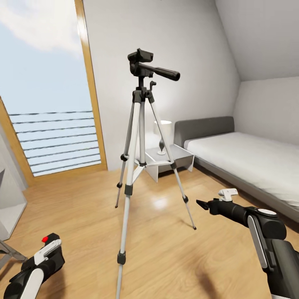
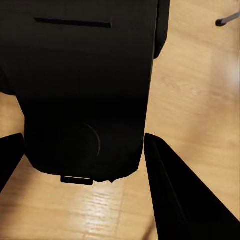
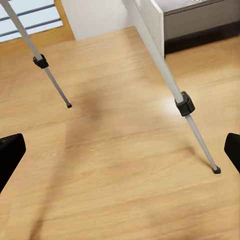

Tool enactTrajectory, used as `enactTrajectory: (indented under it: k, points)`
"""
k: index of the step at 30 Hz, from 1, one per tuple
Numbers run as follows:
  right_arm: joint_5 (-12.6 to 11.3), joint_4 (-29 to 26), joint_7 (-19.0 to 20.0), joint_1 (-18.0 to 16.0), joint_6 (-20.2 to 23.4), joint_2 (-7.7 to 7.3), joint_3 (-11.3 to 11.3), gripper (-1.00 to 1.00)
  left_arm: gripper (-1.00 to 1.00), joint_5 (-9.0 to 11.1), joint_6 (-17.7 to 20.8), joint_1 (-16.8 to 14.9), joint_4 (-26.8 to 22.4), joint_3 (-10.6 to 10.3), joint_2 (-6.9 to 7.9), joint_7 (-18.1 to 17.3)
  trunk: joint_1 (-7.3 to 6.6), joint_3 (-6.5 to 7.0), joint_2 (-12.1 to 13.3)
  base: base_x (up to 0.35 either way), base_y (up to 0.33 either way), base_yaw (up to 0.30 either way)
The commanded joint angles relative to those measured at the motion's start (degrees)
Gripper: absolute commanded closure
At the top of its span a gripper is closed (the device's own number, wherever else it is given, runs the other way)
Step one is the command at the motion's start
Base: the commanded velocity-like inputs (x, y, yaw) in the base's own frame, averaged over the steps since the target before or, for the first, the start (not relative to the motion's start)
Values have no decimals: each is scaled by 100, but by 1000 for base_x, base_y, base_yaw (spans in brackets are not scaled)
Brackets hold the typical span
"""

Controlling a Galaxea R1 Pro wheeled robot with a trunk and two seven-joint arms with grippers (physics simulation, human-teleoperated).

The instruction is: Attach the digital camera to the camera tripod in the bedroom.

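We saw the tripod [image 1: 139, 137] standing upright on the wood floor [image 1: 166, 249] in the middle of the bedroom, its three silver legs spread and its black head [image 1: 141, 62] bare, with the long handle [image 1: 162, 72] pointing toward the bed [image 1: 249, 158]. Behind it stood a grey nightstand [image 1: 176, 160] with a white lamp [image 1: 164, 135], and a tall window [image 1: 50, 104] with a wooden frame filled the wall to its left.

Our left arm reached in low at the lower left corner of the head view. Its claw [image 2: 82, 155] was closed on the camera [image 2: 85, 85]: in the wrist view the black body sat between the two dark fingers [image 2: 175, 190], touching both, above the floor. From the head view only the red button [image 1: 45, 239] and a bit of the camera showed above the white and black wrist.

Our right arm stretched forward from the lower right, forearm nearly level, with its claw [image 1: 203, 204] pointing toward the tripod's nearest right leg but well apart from it. In its wrist view the fingertips [image 3: 10, 155] stood wide apart at either edge, holding nothing, with two tripod legs [image 3: 187, 107] and the floor between them.
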Motion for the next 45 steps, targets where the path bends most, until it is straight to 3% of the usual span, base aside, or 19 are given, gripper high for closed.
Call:
enactTrajectory:
  k: [1,45]
  points:
    - [18,-4,33,-5,29,1,-6,-100,100,50,24,-3,-8,19,1,37,-24,12,39,0,0,-17]
    - [14,-4,32,0,29,2,13,-100,100,17,0,-3,23,147,-38,115,-990,802,1804,0,0,-61]
